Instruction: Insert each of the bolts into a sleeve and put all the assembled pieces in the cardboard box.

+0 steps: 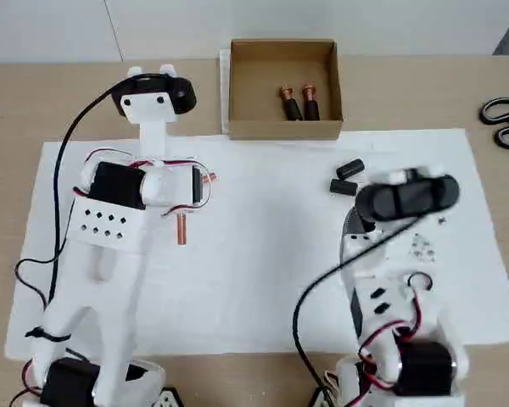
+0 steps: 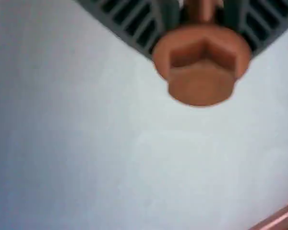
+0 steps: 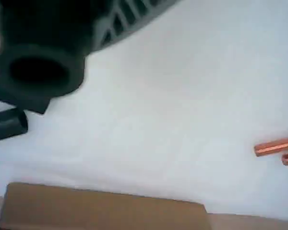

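While our left gripper (image 2: 201, 12) pinches a bolt (image 2: 201, 67) over the paper (image 2: 86, 143), our right gripper (image 3: 72, 24) clamps a sleeve (image 3: 38, 72). We see two other sleeves lying nearby and two assembled pieces (image 1: 298, 103) in the box (image 1: 280, 130).

Cardboard box (image 1: 282, 130): sitting at the far side of the table (image 1: 17, 93), touching the paper's far edge.
Assembled pieces (image 1: 299, 103): two lying side by side inside the box.
White paper (image 1: 263, 280): lying under both arms.
Left gripper (image 1: 183, 212): holding a copper bolt (image 1: 181, 231), its shaft pointing toward the near edge.
Second bolt (image 1: 208, 178): poking out just beside that gripper.
Farther sleeve (image 1: 349, 168): lying free on the paper.
Nearer sleeve (image 1: 343, 187): sitting against the front end of the right arm (image 1: 407, 197).
Scissors (image 1: 505, 121): lying at the table's right edge.
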